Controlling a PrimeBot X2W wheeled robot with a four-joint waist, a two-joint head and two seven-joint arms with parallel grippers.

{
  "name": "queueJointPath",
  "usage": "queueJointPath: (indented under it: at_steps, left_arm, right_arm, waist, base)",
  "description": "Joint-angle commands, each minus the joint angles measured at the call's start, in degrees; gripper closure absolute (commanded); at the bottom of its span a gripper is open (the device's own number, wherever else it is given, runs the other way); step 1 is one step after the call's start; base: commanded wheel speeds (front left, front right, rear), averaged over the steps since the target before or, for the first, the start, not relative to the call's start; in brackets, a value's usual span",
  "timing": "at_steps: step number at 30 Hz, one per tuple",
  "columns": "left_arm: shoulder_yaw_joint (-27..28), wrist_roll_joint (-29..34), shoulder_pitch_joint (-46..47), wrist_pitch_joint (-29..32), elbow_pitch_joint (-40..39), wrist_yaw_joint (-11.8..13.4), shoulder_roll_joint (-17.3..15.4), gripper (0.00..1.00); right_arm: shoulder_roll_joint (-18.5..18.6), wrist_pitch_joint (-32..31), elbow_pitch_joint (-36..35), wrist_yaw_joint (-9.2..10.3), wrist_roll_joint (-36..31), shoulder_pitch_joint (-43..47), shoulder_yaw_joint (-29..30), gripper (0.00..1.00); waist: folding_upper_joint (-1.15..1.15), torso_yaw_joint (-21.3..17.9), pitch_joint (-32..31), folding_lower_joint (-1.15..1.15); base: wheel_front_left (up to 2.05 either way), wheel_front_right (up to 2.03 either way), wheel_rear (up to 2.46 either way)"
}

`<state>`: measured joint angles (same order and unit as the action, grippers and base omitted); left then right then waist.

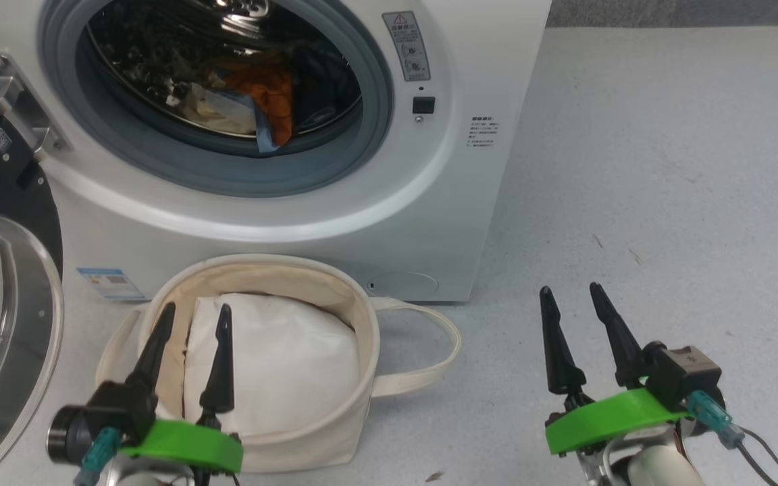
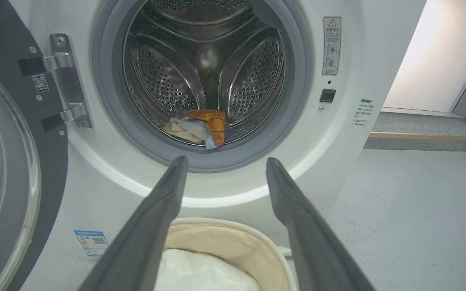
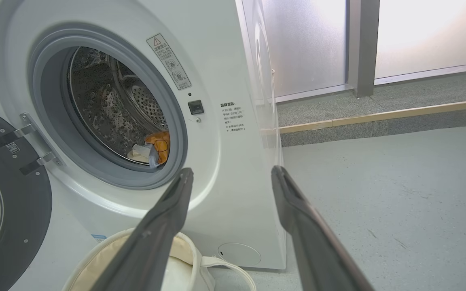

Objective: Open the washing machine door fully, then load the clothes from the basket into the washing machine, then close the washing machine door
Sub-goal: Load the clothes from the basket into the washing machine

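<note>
Washing machine door (image 1: 4, 283) stands open at the left edge of the head view: glossy black rim, bulging clear bowl, metal hinge (image 2: 65, 76) bolted to the white front. Washing machine (image 1: 389, 223) takes the upper left of that frame. Clothes (image 1: 254, 101) lie low in the drum (image 2: 200, 64), just behind the grey rubber ring (image 1: 227, 172). I see a crumpled orange, cream and light-blue piece with darker fabric to its right.

Basket (image 1: 355, 317) is round, soft cream canvas, with a loop handle flopped to the right. It sits on the floor (image 1: 666, 169) right in front of the machine, with a plain white padded bag (image 1: 274, 364) inside.

My left gripper (image 1: 198, 308) hovers over the basket at lower left, fingers spread, holding nothing. My right gripper (image 1: 570, 290) is at lower right over bare floor, also spread and empty.

Left wrist view gives me the drum's perforated steel paddles head on. Right wrist view gives the machine's side panel and frosted panes (image 3: 419, 32) at upper right.
</note>
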<state>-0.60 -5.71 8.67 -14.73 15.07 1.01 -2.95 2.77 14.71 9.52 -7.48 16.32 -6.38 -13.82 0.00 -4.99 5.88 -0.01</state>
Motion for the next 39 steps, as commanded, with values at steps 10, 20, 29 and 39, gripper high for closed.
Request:
queueJointPath:
  at_steps: [10,20,29,39]
  left_arm:
    - [0.8,-0.6,-1.1,-0.3,-5.2,0.6,0.0,0.00]
    - [0.1,-0.7,-0.7,-0.3,-5.1,0.9,0.1,0.00]
    - [0.5,0.5,2.8,-0.3,-3.7,0.6,0.1,0.00]
    - [1.9,1.5,20.0,-0.3,3.5,-2.3,-1.9,0.00]
  right_arm:
    - [0.1,0.3,-1.8,-0.01,0.0,-0.2,-1.6,0.00]
    - [0.1,0.3,-1.8,-0.01,0.4,-0.5,-1.8,0.00]
    - [0.1,0.3,-2.9,-0.01,0.2,-2.3,-2.3,0.00]
    - [0.1,0.3,-4.6,-0.01,-0.1,-6.6,-1.9,0.00]
  waist:
    - [0.00,0.3,-0.3,0.01]
    - [0.00,0.0,0.7,0.01]
    - [0.00,-1.8,5.0,0.01]
    - [0.00,-3.6,17.1,0.01]
  base:
    - [0.00,0.00,0.00]
    - [0.00,0.00,0.00]
    - [0.00,0.00,0.00]
    - [0.00,0.00,0.00]
